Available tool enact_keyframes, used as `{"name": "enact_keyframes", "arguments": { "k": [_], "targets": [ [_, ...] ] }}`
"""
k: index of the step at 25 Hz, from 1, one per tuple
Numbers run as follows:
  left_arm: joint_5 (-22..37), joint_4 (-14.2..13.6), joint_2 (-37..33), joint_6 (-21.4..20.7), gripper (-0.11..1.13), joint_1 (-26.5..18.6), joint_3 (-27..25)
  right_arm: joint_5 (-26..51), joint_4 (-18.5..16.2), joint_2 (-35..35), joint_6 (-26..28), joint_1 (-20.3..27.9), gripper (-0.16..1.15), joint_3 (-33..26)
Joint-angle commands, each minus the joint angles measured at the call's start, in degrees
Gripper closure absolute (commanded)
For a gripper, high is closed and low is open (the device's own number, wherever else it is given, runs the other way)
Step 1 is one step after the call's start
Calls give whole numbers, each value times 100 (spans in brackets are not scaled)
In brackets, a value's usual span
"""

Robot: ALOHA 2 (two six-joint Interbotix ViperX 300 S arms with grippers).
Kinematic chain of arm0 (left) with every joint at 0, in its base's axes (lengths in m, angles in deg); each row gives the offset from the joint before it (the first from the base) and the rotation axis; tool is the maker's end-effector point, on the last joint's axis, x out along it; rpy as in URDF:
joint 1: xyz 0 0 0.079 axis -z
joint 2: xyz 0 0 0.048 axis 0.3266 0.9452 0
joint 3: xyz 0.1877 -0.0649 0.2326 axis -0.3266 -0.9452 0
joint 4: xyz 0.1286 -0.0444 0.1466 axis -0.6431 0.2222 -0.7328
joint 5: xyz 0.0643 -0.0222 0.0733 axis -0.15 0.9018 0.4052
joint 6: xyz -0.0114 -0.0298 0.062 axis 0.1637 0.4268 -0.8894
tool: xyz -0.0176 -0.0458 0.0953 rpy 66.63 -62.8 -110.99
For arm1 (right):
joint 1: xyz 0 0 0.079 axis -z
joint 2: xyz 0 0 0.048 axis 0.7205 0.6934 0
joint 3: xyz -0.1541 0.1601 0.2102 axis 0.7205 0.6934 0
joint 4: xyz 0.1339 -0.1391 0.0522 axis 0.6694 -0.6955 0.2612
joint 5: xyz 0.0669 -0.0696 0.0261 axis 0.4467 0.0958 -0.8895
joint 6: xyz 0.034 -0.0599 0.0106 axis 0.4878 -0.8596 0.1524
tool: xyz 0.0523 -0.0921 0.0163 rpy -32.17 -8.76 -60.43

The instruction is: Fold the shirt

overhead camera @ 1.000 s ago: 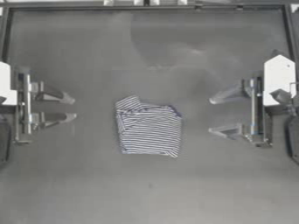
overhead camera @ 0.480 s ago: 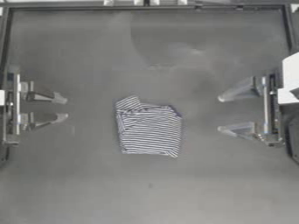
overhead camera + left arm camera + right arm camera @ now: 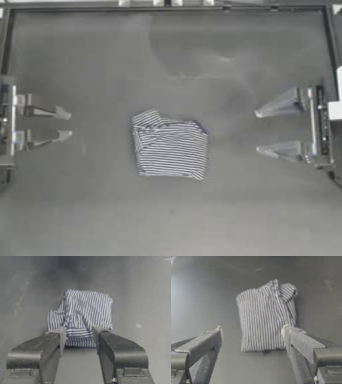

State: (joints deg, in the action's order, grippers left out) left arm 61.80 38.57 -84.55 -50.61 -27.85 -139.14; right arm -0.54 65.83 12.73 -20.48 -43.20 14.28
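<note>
The shirt lies folded into a small striped navy-and-white packet at the table's middle; it also shows in the left wrist view and the right wrist view. My left gripper sits far to the shirt's left near the table edge, open and empty, well apart from the cloth. My right gripper hangs to the shirt's right, also open and empty, its jaws spread wide. In both wrist views nothing lies between the open jaws, with the left gripper and right gripper each looking at the shirt from a distance.
The dark table carries only the shirt. A frame rail runs along the far edge and uprights stand at both sides.
Both arms have drawn back outward from the shirt, the left toward the left edge and the right toward the right edge. The shirt has not moved.
</note>
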Motion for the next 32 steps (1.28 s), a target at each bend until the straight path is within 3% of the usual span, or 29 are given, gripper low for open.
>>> {"name": "enact_keyframes", "arguments": {
  "k": [1,32],
  "targets": [
    [-9,35,-211,9,24,26,-35,0,35,-105,9,-9,-2,-44],
    [141,-18,-1301,-18,24,18,-510,-343,-35,-967,18,-9,-2,519]
  ]
}}
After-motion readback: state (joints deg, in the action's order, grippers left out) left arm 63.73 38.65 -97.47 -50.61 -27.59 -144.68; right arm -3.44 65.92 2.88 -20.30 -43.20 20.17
